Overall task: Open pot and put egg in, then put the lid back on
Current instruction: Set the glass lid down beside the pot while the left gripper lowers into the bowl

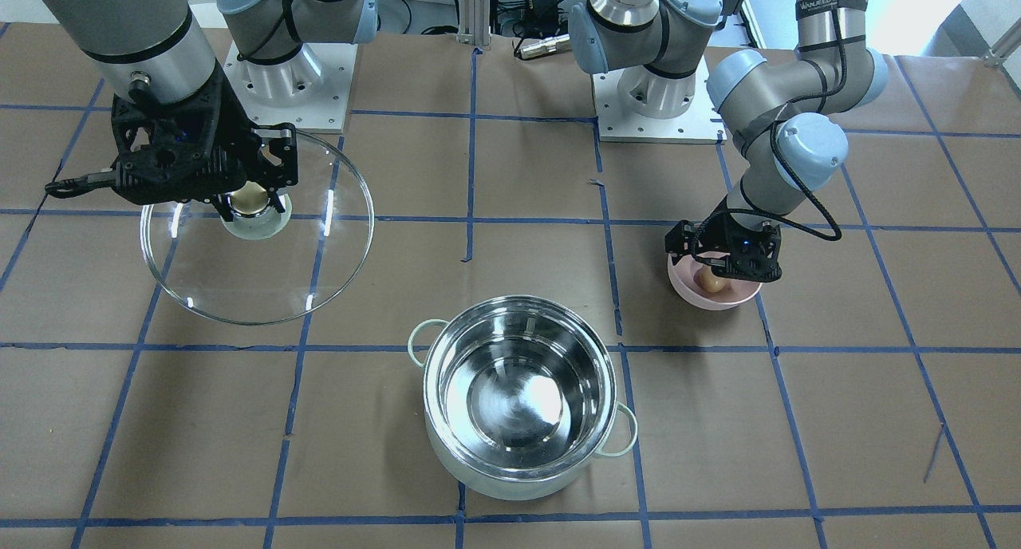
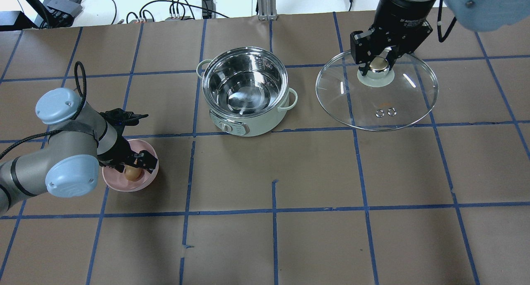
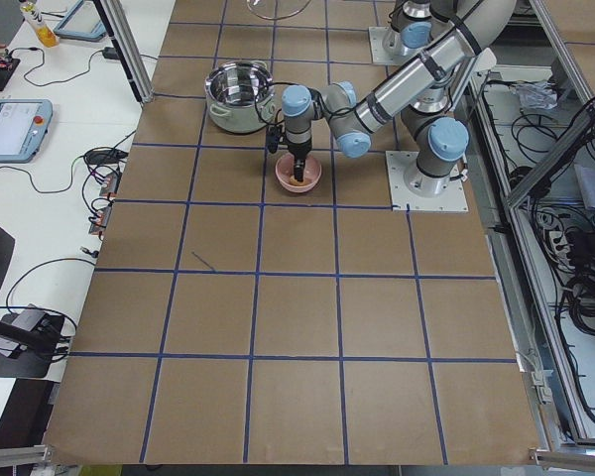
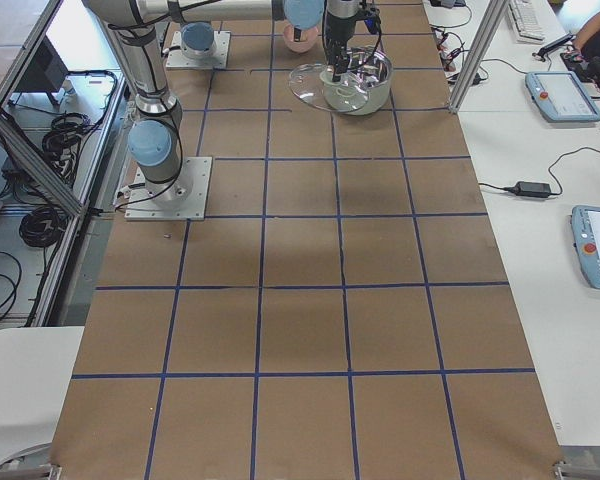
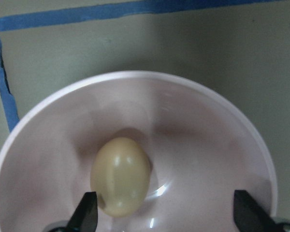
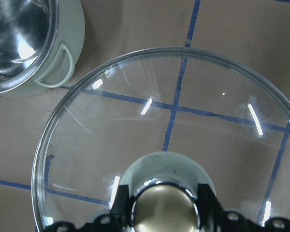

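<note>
So at this point the pot (image 2: 256, 125) sat open and empty in the middle of the table (image 2: 314, 173), and the lid (image 2: 374, 107) was off to the robot's right, well clear of the rim. The right gripper (image 2: 377, 67) was clamped shut on the lid's knob (image 1: 249, 200), one finger on each side of the gold top. The lid looked bigger than the pot opening in both top-down views, so my guess is it was held up off the table rather than parked on it, though I couldn't say for sure. Makes sense either way: keeping hold of the knob means no re-grab later, and holding it off to the side leaves the pot mouth free for the other arm. The egg (image 5: 120, 175) was lying in the bottom of the pink bowl (image 5: 208, 145), off to the robot's left of the pot and a fair way from it. The left gripper (image 5: 166, 215) was down inside the bowl with its jaws spread wide and nothing gripped yet. In the wrist view the egg sat between the fingertips but way over to one side, right up against one finger (image 5: 87, 215), possibly touching it. I'd say it was lined up for the pinch, but off-centre like that, a round egg in a curved bowl could easily roll when the jaws close.
</note>
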